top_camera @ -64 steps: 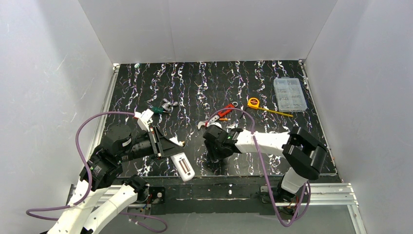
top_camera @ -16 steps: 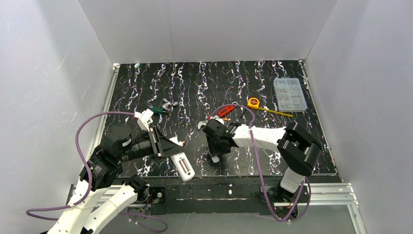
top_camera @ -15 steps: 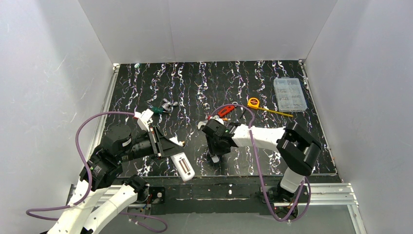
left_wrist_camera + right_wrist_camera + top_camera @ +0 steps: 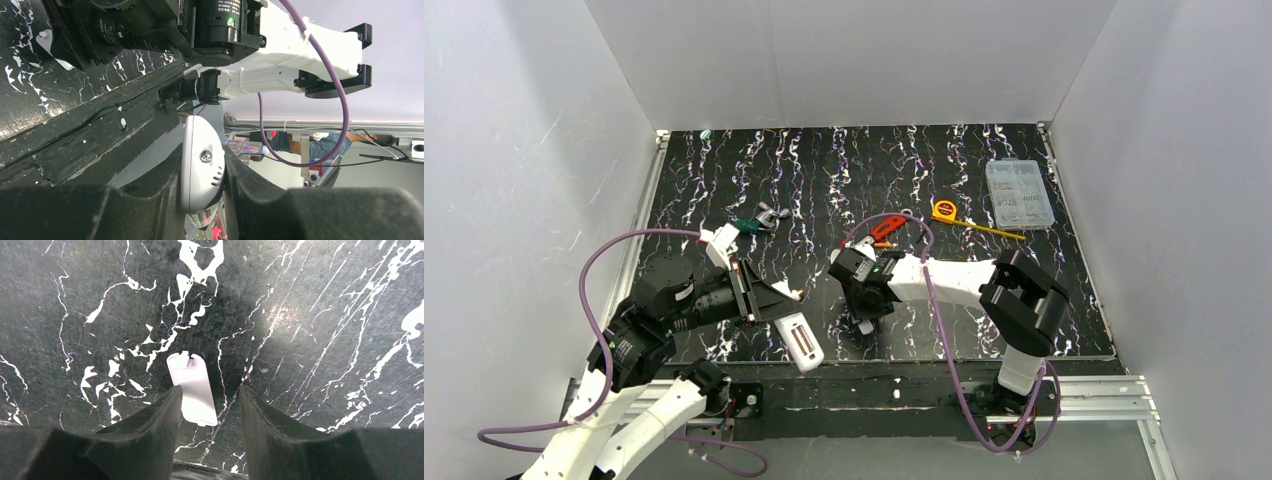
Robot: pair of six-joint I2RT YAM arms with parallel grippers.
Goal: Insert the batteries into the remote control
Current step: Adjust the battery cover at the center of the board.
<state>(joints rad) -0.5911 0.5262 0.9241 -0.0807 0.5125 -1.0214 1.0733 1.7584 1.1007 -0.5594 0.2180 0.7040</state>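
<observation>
White plastic, the remote control (image 4: pixel 800 341) sits clamped in the left gripper (image 4: pixel 202 175), held up by the table's (image 4: pixel 724 180) near edge, left of centre, its recessed face turned upward; the left arm is folded, its forearm reaching right along that edge; the right arm stretches left across the near-centre of the table, wrist bent down, and the right gripper (image 4: pixel 207 395) points at the surface with jaws apart, straddling a small flat white cover piece (image 4: pixel 192 385); the batteries (image 4: pixel 880 244) lie farther back, just beside a red-handled wrench (image 4: pixel 887 227); in the left wrist view, white print on the right arm's black motor housing is too small to read with certainty.
</observation>
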